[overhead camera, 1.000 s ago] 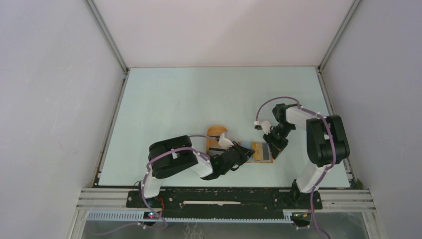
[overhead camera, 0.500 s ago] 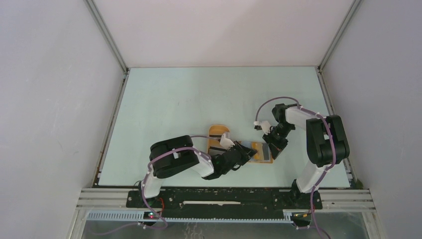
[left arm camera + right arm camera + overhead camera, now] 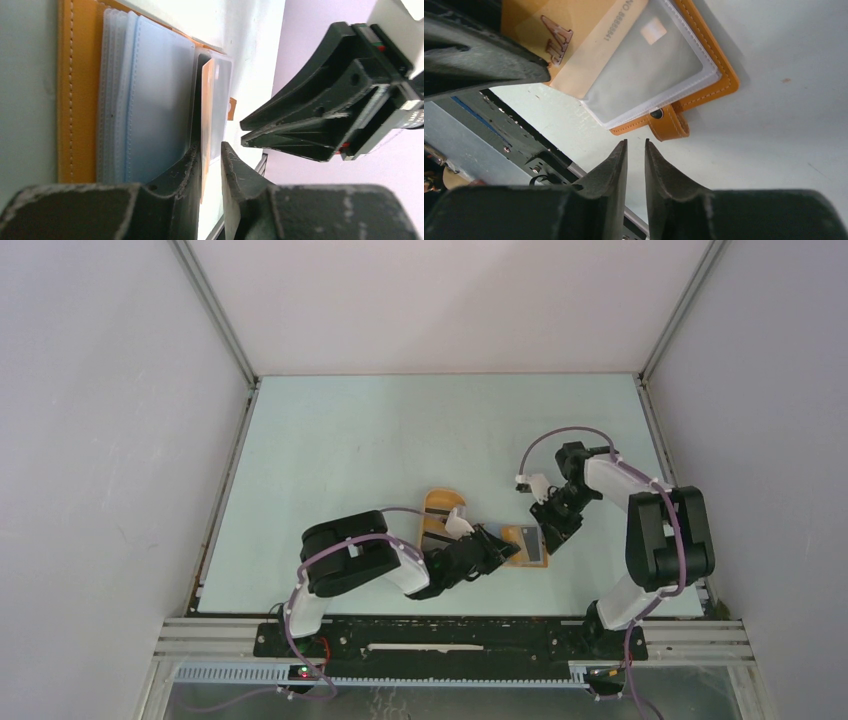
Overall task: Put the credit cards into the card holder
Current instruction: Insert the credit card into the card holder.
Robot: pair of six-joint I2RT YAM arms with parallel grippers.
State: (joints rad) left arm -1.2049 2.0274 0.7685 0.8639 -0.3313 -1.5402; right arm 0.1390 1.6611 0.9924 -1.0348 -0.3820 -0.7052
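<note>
this looks like a robotics lab cell, not a home: a pale table (image 3: 350,440) boxed in by plain white panels (image 3: 100,440) on aluminium posts (image 3: 215,315), two arms (image 3: 350,560) (image 3: 660,530) bolted to a black plate (image 3: 450,638) on metal rails (image 3: 200,635), purple cables (image 3: 298,625) trailing, and what may be a slotted wire duct (image 3: 400,673) in front.

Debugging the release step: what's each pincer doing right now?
Left pincer: slightly open, a card edge-on between its fingers, not clamped.
Right pincer: slightly open, empty, just off the wallet.
</note>
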